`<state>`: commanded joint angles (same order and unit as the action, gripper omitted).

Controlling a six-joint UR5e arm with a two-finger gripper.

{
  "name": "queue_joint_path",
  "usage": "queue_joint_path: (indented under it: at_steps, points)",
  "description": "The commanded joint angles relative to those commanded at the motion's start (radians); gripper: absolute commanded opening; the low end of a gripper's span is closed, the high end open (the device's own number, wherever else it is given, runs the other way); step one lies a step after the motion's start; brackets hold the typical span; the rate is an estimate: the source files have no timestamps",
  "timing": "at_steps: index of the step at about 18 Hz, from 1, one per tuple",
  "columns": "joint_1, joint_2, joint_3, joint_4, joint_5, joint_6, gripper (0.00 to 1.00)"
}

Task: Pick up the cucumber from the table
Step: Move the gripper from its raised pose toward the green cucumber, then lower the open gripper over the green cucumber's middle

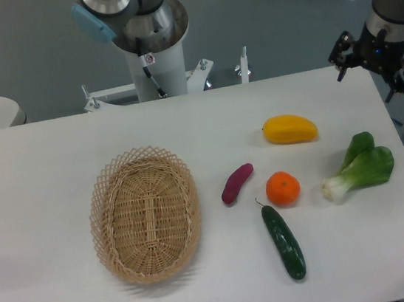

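Note:
The cucumber (pixel 283 241) is a long glossy dark green cylinder lying on the white table (pixel 42 179), front right of centre, with its thin stem tip pointing up toward the orange. My gripper (pixel 375 65) hangs at the table's far right corner, well behind and to the right of the cucumber. Its two black fingers (pixel 342 51) are spread apart with nothing between them, so it is open.
An orange (pixel 282 188) sits just above the cucumber's stem end. A purple sweet potato (pixel 237 183) lies to its left, a bok choy (pixel 359 165) to the right, a yellow mango (pixel 289 129) further back. A wicker basket (pixel 145 214) stands left of centre.

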<state>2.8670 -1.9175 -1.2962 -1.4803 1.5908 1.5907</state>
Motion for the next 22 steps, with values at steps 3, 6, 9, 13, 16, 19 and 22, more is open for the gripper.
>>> queue_joint_path:
  at_steps: [3,6,9,13,16,19,22]
  points:
    - [-0.002,0.005,-0.021,0.014,-0.008,-0.002,1.00]
    - [-0.005,0.006,-0.032,0.015,-0.015,-0.029,1.00]
    - [-0.037,0.008,-0.063,0.061,-0.017,-0.109,1.00]
    - [-0.099,0.011,-0.136,0.158,-0.018,-0.220,1.00]
    - [-0.182,0.008,-0.175,0.242,-0.017,-0.403,1.00]
    - [-0.261,-0.006,-0.233,0.311,-0.017,-0.588,1.00]
    - [-0.311,-0.035,-0.299,0.471,-0.061,-0.823,1.00]
